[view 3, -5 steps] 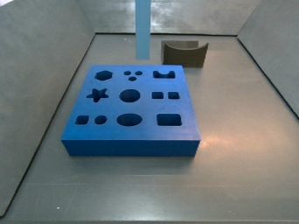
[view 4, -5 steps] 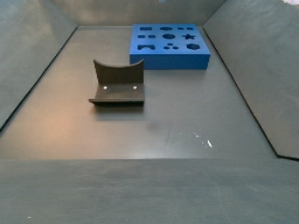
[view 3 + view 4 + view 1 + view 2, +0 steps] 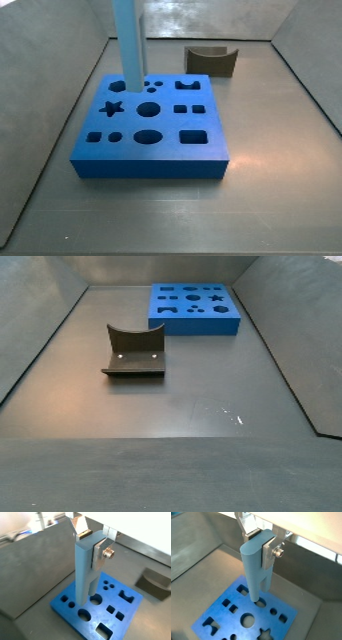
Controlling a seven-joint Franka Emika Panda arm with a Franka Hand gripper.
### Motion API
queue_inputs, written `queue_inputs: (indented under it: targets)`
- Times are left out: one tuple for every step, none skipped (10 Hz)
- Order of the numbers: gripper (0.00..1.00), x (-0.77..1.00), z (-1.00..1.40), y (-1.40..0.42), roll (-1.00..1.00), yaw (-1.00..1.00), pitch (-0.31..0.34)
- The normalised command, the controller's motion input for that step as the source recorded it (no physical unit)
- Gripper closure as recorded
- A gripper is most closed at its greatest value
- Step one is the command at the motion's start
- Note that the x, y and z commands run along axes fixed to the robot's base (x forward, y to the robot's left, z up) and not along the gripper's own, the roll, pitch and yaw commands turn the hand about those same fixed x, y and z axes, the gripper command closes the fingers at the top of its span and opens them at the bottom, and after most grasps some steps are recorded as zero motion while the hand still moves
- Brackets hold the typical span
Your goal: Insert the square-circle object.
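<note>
The square-circle object is a tall light-blue bar (image 3: 83, 577), upright in both wrist views (image 3: 256, 567). My gripper (image 3: 91, 544) is shut on its upper end, one silver finger (image 3: 270, 548) on each side. In a side view the bar (image 3: 127, 40) hangs over the back left part of the flat darker-blue block (image 3: 150, 125), its lower end close above the holes there; the gripper itself is above that frame. I cannot tell whether the bar touches the block. The block also shows in both wrist views (image 3: 67, 604) (image 3: 234, 619) and in a side view (image 3: 194, 308), where the bar is out of view.
The dark fixture (image 3: 211, 60) stands behind the block near the back wall, and it also shows in a side view (image 3: 134, 351) and in a wrist view (image 3: 155, 582). Grey walls enclose the floor on the left, right and back.
The bar has moved left in the side view, from behind the block's back edge to over its back left holes. The block and fixture have not moved.
</note>
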Motion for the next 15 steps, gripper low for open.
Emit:
queue_inputs:
  targets:
    - [1.00, -0.05, -0.65, 0.00, 0.01, -1.00, 0.000]
    - [1.00, -0.05, -0.73, 0.00, 0.00, -1.00, 0.000]
    - [1.00, -0.13, -0.65, 0.00, 0.00, -0.93, 0.036]
    - [1.00, -0.13, -0.61, 0.00, 0.00, -0.96, 0.010]
    - [1.00, -0.18, -0.45, 0.00, 0.00, -1.00, 0.000]
    - [1.00, -0.29, 0.00, 0.00, 0.09, -0.90, 0.000]
    - [1.00, -0.30, 0.00, 0.00, 0.08, -0.90, 0.000]
    - [1.00, -0.27, 0.00, 0.00, 0.04, -0.93, 0.000]
    - [1.00, -0.26, -0.06, 0.00, 0.00, -0.95, -0.027]
    - [1.00, -0.11, -0.09, 0.00, 0.00, -1.00, -0.024]
    - [1.00, -0.02, -0.11, 0.00, 0.00, -1.00, -0.014]
    - [1.00, 0.00, -0.13, 0.00, 0.00, -1.00, -0.010]
    - [1.00, 0.00, -0.15, 0.00, 0.00, -1.00, -0.004]
    - [1.00, 0.00, -0.15, 0.00, 0.00, -1.00, -0.009]
    - [1.00, 0.00, -0.16, 0.00, 0.00, -1.00, -0.010]
